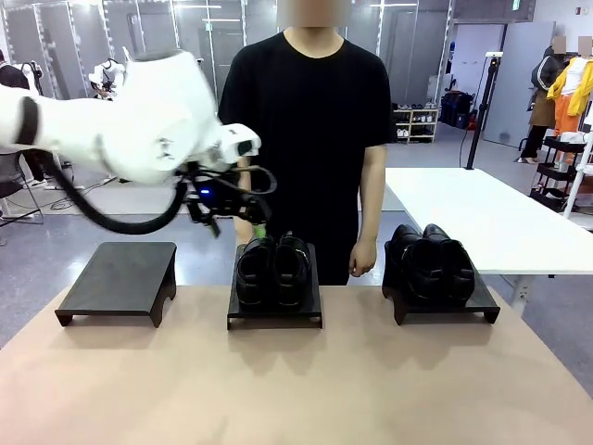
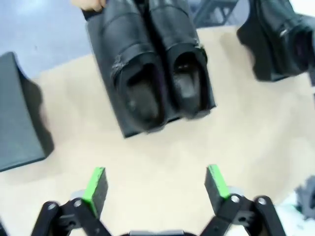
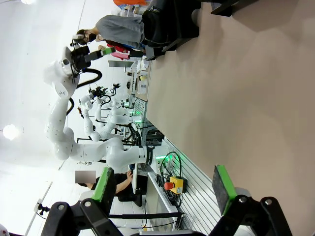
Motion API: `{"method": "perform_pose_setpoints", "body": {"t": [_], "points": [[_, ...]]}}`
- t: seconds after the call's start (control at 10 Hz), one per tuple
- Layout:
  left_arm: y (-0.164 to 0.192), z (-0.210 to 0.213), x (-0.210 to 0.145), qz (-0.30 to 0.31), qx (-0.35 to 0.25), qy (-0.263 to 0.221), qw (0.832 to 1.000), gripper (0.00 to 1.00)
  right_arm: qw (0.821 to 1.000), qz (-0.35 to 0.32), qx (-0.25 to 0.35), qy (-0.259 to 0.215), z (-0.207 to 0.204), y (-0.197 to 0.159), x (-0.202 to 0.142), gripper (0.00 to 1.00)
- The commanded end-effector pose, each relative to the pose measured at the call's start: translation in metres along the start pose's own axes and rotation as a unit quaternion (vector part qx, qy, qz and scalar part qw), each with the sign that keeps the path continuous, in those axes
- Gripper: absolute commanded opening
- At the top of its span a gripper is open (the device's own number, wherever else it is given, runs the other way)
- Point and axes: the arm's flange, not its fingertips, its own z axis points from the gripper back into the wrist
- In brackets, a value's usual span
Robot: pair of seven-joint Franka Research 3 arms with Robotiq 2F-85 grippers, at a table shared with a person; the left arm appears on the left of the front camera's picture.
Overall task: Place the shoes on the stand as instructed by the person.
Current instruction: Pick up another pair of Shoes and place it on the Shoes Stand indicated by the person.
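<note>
Three black stands sit in a row along the far part of the tan table. The left stand is bare. The middle stand carries one pair of glossy black shoes, set side by side with their openings toward the robot's side. The right stand carries the second pair of shoes, also side by side.

The left arm reaches in from the left, and its left end effector hangs in the air higher than the middle stand and on the robot's side of it, apart from the shoes. In the left wrist view the left end effector is released: its two green pads stand wide apart with only table between them, holding nothing. That view looks down on the middle pair on its stand, the second pair at the upper right corner, and an edge of the left stand at the left.

The person stands behind the middle stand in a black T-shirt, one hand hanging between the middle and right stands.

In the right wrist view the right end effector is released too, green pads well apart and empty, off beyond the table's edge.

No brand, label or legible writing can be made out on the shoes or stands.
</note>
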Motion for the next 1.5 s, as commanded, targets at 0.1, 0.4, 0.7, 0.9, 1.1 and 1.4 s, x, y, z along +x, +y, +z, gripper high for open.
{"method": "perform_pose_setpoints", "body": {"t": [0.1, 0.4, 0.7, 0.9, 1.1, 1.4], "points": [[0.087, 0.052, -0.065, 0.013, -0.148, -0.011, 0.989, 1.0, 1.0, 0.003, -0.001, 0.005, 0.0, 0.003, -0.003, 1.0], [0.17, 0.087, -0.115, 0.053, -0.268, -0.028, 0.962, 1.0, 1.0, 0.003, -0.001, 0.005, 0.0, 0.003, -0.003, 1.0], [0.246, 0.097, -0.171, 0.082, -0.359, -0.053, 0.928, 1.0, 1.0, 0.003, -0.001, 0.005, 0.0, 0.003, -0.003, 1.0], [0.301, 0.092, -0.221, 0.077, -0.458, -0.072, 0.883, 1.0, 1.0, 0.003, -0.001, 0.005, 0.0, 0.003, -0.003, 1.0], [0.348, 0.074, -0.263, 0.097, -0.495, -0.089, 0.859, 1.0, 1.0, 0.003, -0.001, 0.005, 0.0, 0.003, -0.003, 1.0], [0.411, 0.039, -0.328, 0.159, -0.545, -0.122, 0.814, 1.0, 1.0, 0.003, -0.001, 0.005, 0.0, 0.003, -0.003, 1.0]]}}
